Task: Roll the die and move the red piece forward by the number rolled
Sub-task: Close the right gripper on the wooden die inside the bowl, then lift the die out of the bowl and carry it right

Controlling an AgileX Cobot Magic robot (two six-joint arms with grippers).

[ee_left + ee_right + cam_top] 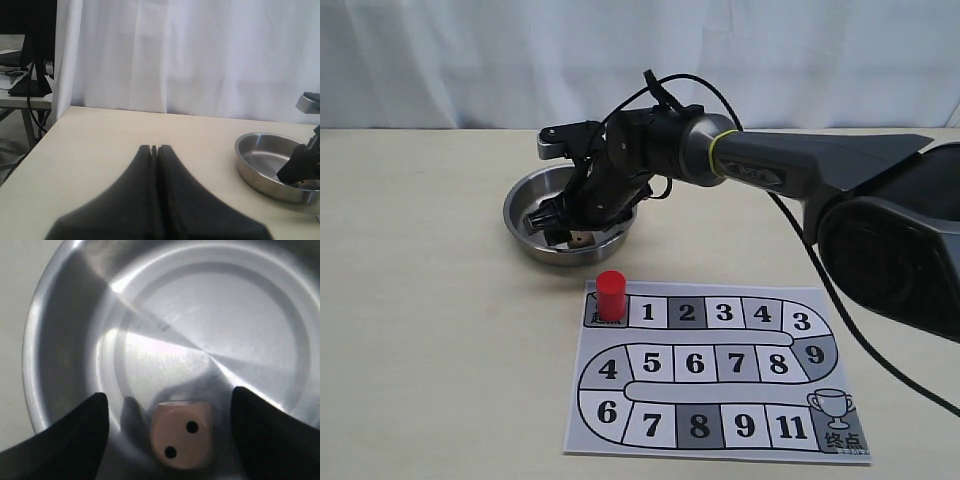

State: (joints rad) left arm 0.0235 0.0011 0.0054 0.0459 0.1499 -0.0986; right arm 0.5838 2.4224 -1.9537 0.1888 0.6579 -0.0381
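Right gripper (565,225) hanging inside steel bowl (520,215) at far centre-left, jaws standing wide apart, gripping nothing. Die (181,435) lying on bowl floor between fingers, touching neither, two-dot face showing. Red piece (611,296) standing upright on board (740,365), square just left of "1". Left gripper (154,148) sitting pinched together, empty.

Right arm (840,165): dark grey tapered shell, bulky black joint housing (900,250) behind. Yellow-green band (725,150) at wrist, pale marking (757,176) next to it. Thin black cable (685,76) loops over the top. Silver bracket (555,143) on wrist. Left fingers (145,200) and right fingers (75,440): matte black, tapered.
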